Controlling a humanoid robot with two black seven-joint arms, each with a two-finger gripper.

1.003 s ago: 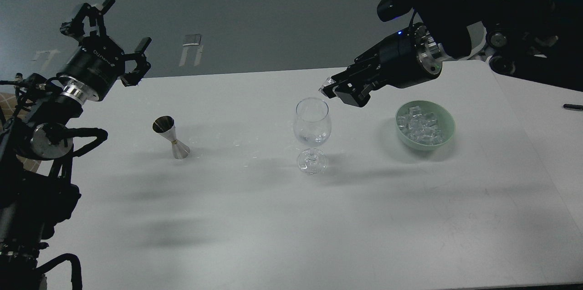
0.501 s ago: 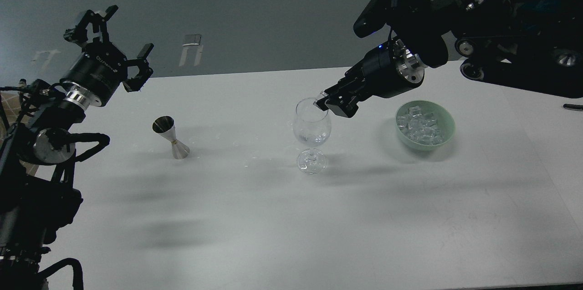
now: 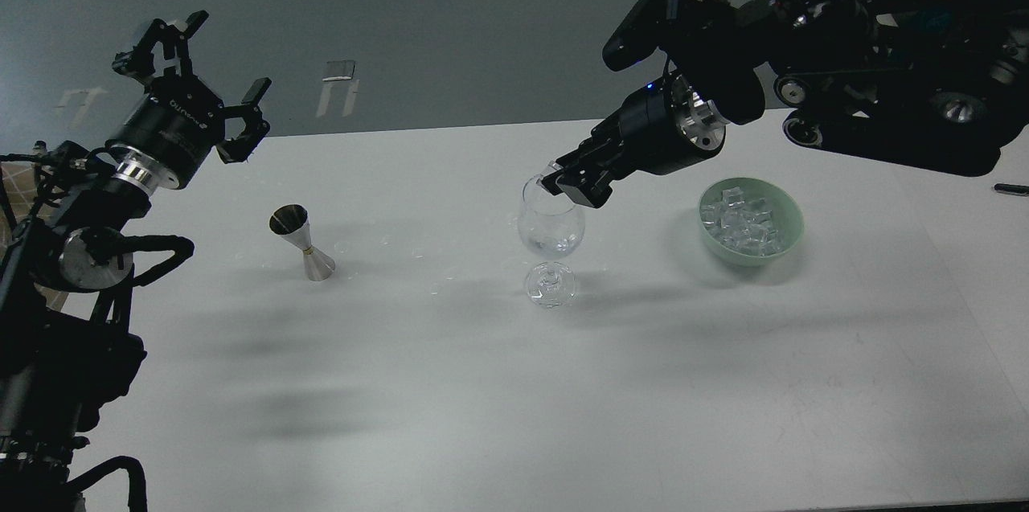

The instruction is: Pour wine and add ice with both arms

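A clear stemmed glass (image 3: 550, 243) stands upright mid-table; any wine in it is too faint to tell. My right gripper (image 3: 557, 182) is over the glass's rim, its fingers closed on a small clear ice cube. A pale green bowl (image 3: 792, 210) right of the glass holds many ice cubes (image 3: 741, 224). A steel jigger (image 3: 303, 243) stands at the left of the table. My left gripper (image 3: 193, 62) is open and empty, raised above the table's far left edge, well away from the jigger.
The white table (image 3: 514, 383) has bare room in front of the glass and bowl. A dark pen-like object (image 3: 1010, 189) lies at the far right edge. The floor beyond the table has tape marks (image 3: 338, 88).
My right gripper has moved left from beside the bowl with the ice cube, reaching the glass's rim. My left arm stayed almost still.
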